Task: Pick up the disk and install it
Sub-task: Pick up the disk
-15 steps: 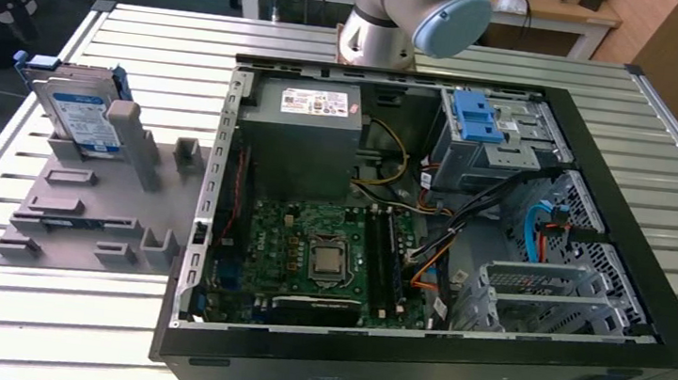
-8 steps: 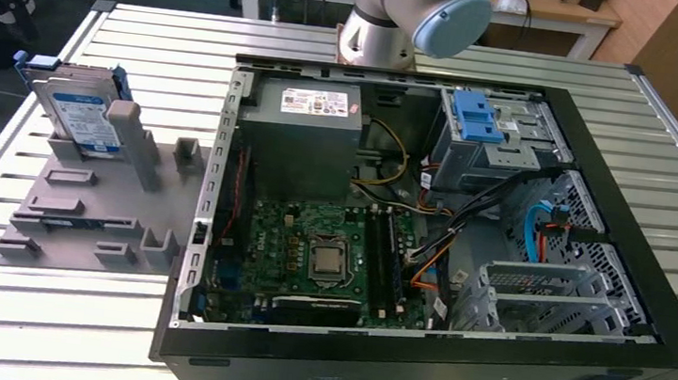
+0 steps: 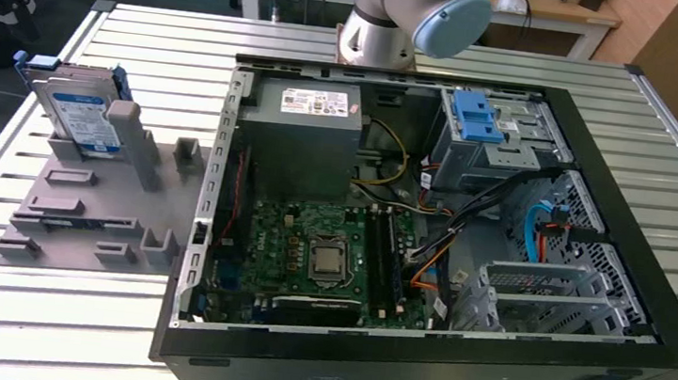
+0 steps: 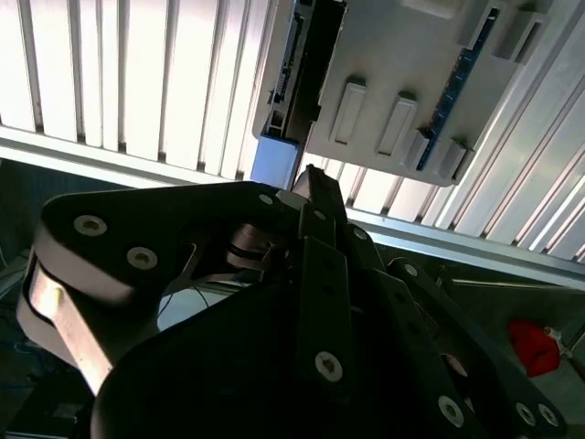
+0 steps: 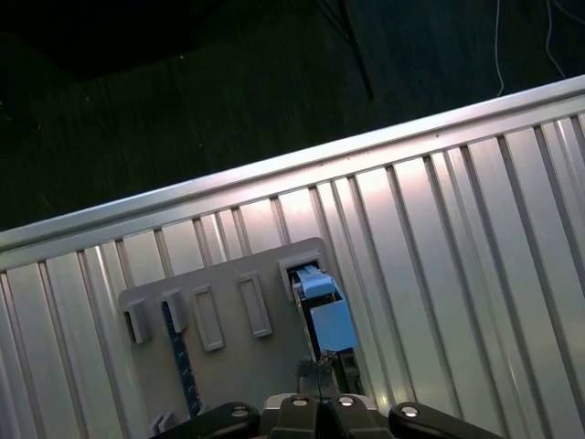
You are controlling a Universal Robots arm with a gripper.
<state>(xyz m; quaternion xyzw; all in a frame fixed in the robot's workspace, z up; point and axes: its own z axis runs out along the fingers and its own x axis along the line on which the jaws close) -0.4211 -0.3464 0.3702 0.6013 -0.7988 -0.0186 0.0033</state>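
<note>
Much care advised with stiff, likely weighty, shock-shy disk (image 3: 82, 116) upright in holder (image 3: 97, 212) at the exterior view's left: pinch flat faces near top; gripper (image 5: 322, 368) jaws closed, empty.

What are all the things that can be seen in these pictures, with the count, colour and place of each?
disk: one, silver-grey with blue rails, upright in the holder.
holder: one, grey, on the table at the exterior view's left of the case.
computer case: one, black, open, on the middle of the table.
power supply: one, grey with white sticker, inside the case.
motherboard: one, green, on the case floor.
latch piece: one, blue, on the drive cage inside the case.
table: one, silver, slatted, under everything.
robot arm: one, grey with pale blue cap, at the table's far edge.
tool: one, black, above the holder, near the disk's blue end.
</note>
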